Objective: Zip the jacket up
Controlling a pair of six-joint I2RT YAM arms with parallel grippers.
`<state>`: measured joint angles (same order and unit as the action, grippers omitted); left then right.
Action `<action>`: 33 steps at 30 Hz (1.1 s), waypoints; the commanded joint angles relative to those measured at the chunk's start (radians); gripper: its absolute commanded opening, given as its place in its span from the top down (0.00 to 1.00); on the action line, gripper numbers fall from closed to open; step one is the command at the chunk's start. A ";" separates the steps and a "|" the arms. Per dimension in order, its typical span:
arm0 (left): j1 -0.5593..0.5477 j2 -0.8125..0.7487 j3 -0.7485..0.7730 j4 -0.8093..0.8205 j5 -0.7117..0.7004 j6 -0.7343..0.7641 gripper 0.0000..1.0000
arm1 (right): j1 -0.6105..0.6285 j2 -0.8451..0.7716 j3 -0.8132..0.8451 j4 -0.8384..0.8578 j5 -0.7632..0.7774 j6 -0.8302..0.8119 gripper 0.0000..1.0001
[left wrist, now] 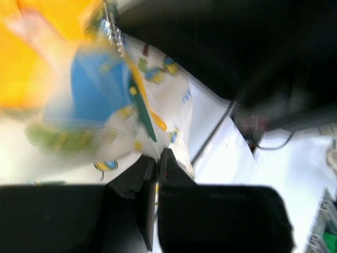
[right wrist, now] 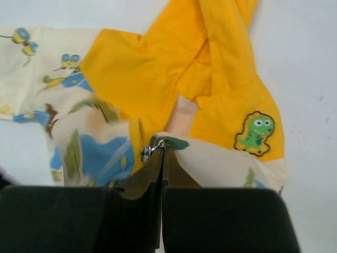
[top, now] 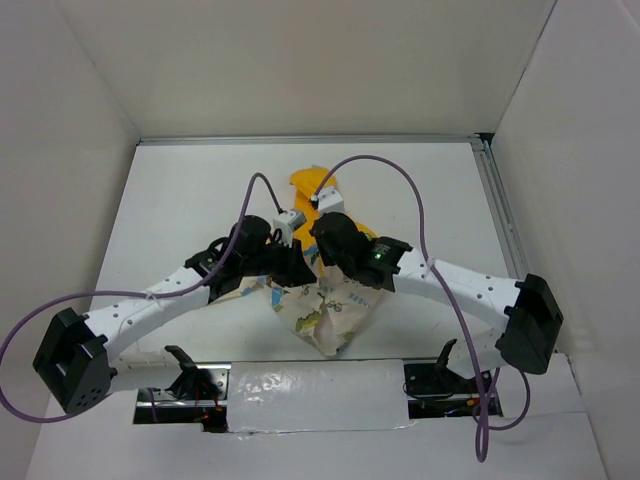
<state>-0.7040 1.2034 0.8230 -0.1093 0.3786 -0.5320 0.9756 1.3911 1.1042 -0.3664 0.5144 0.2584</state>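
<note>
The jacket (top: 325, 315), cream with cartoon prints and a yellow hood (top: 312, 186), lies bunched mid-table under both arms. My left gripper (left wrist: 157, 157) is shut on a fold of its cream fabric (left wrist: 158, 89) at the lower edge; that view is blurred. My right gripper (right wrist: 162, 150) is shut on the metal zipper pull (right wrist: 147, 152) near a green print on the cream fabric, with the yellow hood (right wrist: 210, 63) spread beyond it. In the top view the left gripper (top: 292, 268) and right gripper (top: 325, 240) sit close together over the jacket, largely hiding its front.
White walls surround the table (top: 200, 200). A metal rail (top: 495, 200) runs along the right side. Purple cables (top: 400, 180) loop above the arms. A taped white strip (top: 310, 385) lies at the near edge between the arm bases.
</note>
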 commanded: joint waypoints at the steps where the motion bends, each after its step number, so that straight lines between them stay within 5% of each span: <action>1: -0.081 -0.050 -0.076 -0.293 0.209 -0.097 1.00 | -0.137 0.023 0.074 0.101 0.244 -0.073 1.00; 6: -0.045 -0.074 -0.045 -0.264 0.158 -0.100 1.00 | -0.084 -0.128 0.008 -0.029 -0.013 -0.012 1.00; 11: -0.046 -0.107 -0.027 -0.302 0.166 -0.121 1.00 | -0.146 -0.115 0.072 -0.055 0.094 0.024 1.00; 27: -0.088 -0.192 -0.277 -0.317 0.362 -0.269 1.00 | -0.514 0.449 0.531 0.093 0.180 -0.162 1.00; 33: -0.063 -0.166 -0.283 -0.322 0.269 -0.289 1.00 | -0.632 0.663 0.848 0.013 0.137 -0.114 1.00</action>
<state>-0.7258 1.0382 0.5827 -0.1207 0.4004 -0.7918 0.5457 2.0258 1.8107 -0.6292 0.3328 0.1707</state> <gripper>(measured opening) 0.122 0.005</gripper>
